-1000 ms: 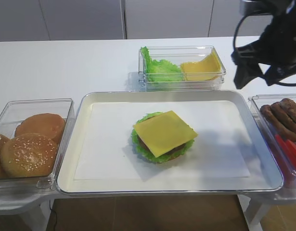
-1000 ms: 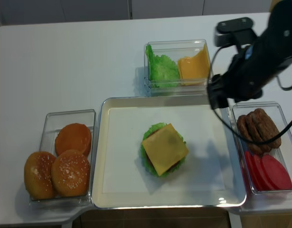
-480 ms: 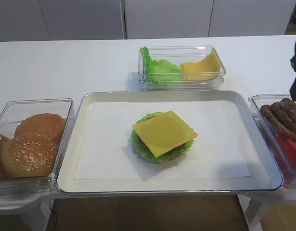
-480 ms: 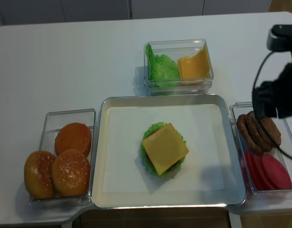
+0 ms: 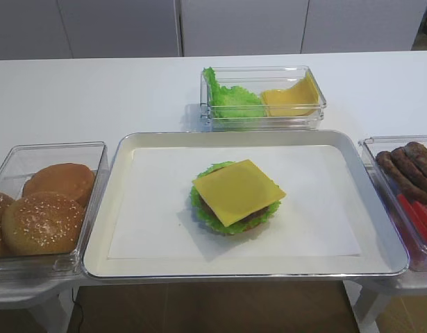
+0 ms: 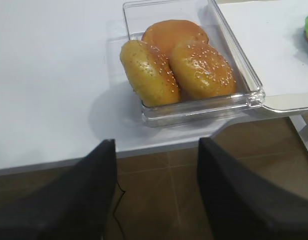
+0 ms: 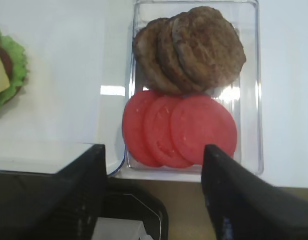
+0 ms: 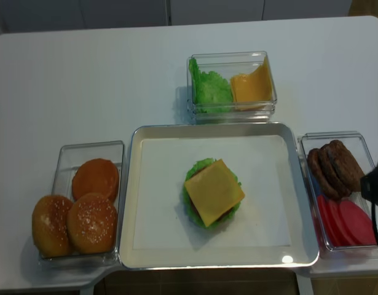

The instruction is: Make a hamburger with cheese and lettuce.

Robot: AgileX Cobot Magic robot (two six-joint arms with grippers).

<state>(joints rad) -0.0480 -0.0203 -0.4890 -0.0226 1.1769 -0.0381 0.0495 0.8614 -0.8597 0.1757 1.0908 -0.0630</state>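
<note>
Clear tub [image 7: 254,100]: patties [image 7: 191,47], tomato slices [image 7: 181,130]; another [image 6: 234,65] holds buns [image 6: 201,67].

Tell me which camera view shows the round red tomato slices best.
The right wrist view: three overlapping round red tomato slices fill its centre, almost unobstructed. The realsense high view shows them small at its right edge, the other high view only a red sliver, the left wrist view none.

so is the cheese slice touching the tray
Apart. The exterior high view shows the cheese lying on the patty and lettuce, raised off the tray.
</note>
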